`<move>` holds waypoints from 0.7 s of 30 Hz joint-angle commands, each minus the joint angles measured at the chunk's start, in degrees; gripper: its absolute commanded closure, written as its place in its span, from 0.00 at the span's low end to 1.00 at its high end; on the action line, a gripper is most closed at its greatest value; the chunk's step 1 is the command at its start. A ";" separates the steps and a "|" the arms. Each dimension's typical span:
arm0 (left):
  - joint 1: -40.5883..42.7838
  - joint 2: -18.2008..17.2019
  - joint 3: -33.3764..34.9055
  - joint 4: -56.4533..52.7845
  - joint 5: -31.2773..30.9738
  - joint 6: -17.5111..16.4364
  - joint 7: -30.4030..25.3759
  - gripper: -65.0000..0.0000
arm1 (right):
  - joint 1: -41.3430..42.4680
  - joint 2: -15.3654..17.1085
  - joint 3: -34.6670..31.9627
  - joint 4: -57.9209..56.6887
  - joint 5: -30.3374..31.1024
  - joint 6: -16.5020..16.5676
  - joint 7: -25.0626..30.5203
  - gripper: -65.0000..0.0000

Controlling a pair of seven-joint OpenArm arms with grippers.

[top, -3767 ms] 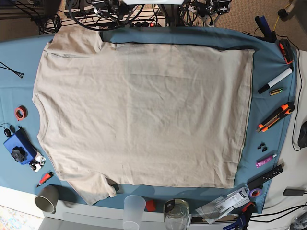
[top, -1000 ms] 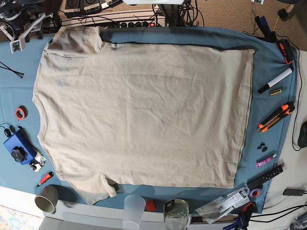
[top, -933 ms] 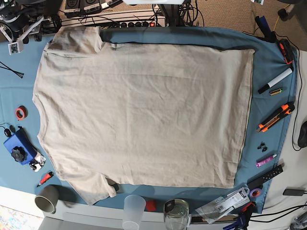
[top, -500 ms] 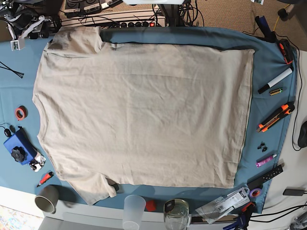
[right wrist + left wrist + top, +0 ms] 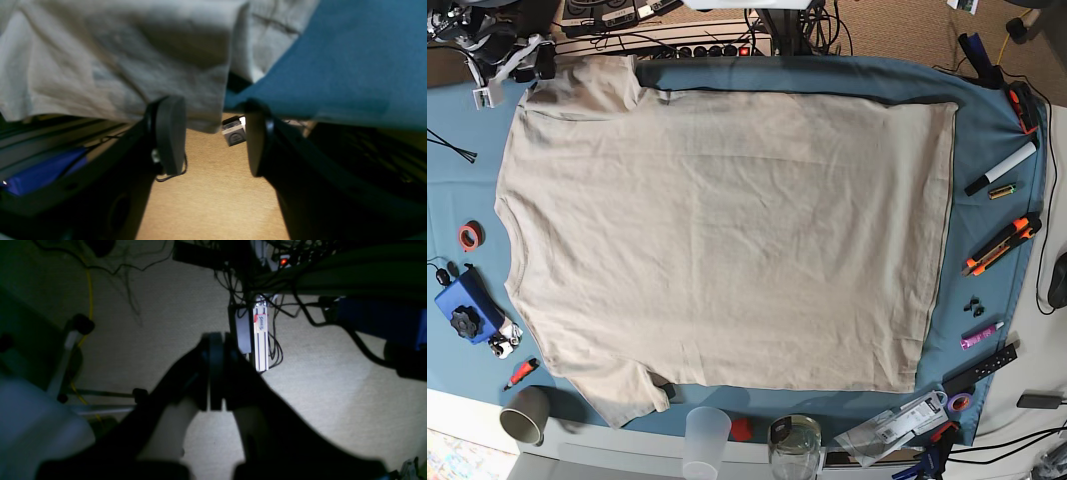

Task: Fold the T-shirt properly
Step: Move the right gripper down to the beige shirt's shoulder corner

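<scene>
The beige T-shirt (image 5: 727, 220) lies spread flat on the teal tablecloth (image 5: 987, 130), collar side to the left and hem to the right. Its far sleeve (image 5: 592, 85) reaches the table's back edge. My right gripper (image 5: 515, 72) hovers at the back left corner, just beside that sleeve. In the right wrist view the right gripper (image 5: 213, 138) is part open, its fingers (image 5: 170, 133) above the overhanging sleeve edge (image 5: 133, 66), with nothing between them. My left gripper (image 5: 216, 338) is shut and empty over the floor; the base view does not show it.
Markers (image 5: 1002, 168), an orange cutter (image 5: 1002, 245) and small tools line the right side. A blue box (image 5: 465, 308), red tape ring (image 5: 469, 236) and black cable ties (image 5: 452, 145) lie left. A paper cup (image 5: 525, 412), plastic cup (image 5: 705, 440) and glass jar (image 5: 794, 445) stand along the front edge.
My right gripper has risen, part opened and moved to the back left corner, beside the sleeve. The T-shirt has not moved.
</scene>
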 commanded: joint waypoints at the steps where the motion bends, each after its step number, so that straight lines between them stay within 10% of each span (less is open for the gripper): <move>1: 1.14 -0.31 -0.22 1.14 -0.20 -0.09 0.00 1.00 | -0.13 0.46 -1.25 0.46 -0.76 0.41 0.90 0.56; 21: 1.11 -0.31 -0.24 4.04 -0.20 -0.04 0.85 1.00 | 1.01 0.46 0.70 0.50 -1.64 -0.39 3.21 0.56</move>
